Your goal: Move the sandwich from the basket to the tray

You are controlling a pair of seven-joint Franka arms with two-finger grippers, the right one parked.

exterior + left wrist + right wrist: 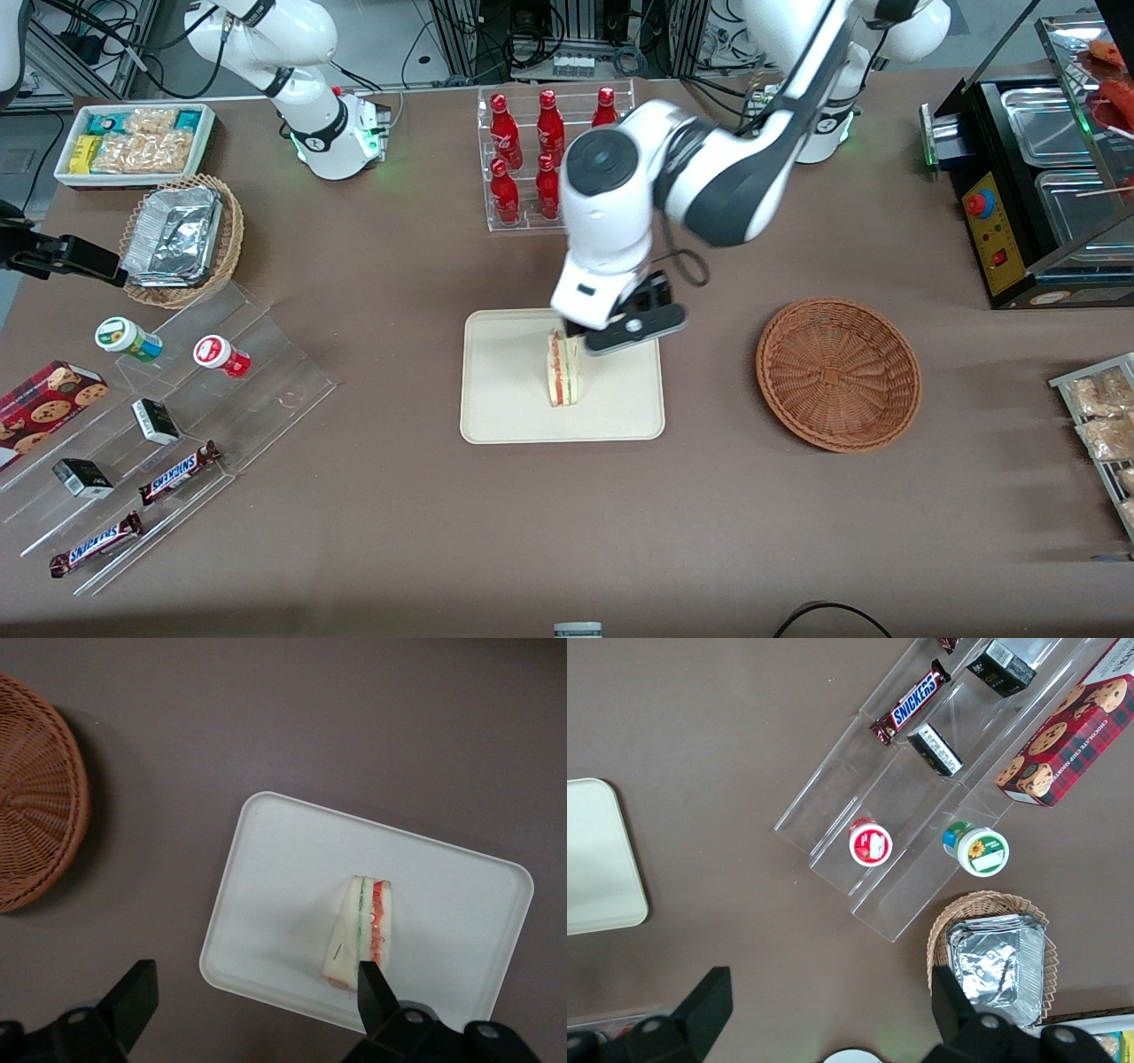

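- I see the sandwich (563, 372) on the tray (505, 390), standing on edge with its layered filling face up; it sits at about the tray's middle.
- My pincer (252, 997) hangs above the tray, high up near its far corner on the basket's side. Its fingers (374, 992) are spread wide and hold nothing; in the wrist view one fingertip overlaps the sandwich's edge, but it does not touch.
- Basket (838, 373) is on the brown surface (399, 532) beside the tray, toward the working arm's end, with a clear gap between them. Nothing is in it.
- Rack of red bottles (540, 155) stands farther from the front camera than the tray.
- Acrylic step shelf with snack bars and small pots (177, 416) lies toward the parked arm's end from the tray.
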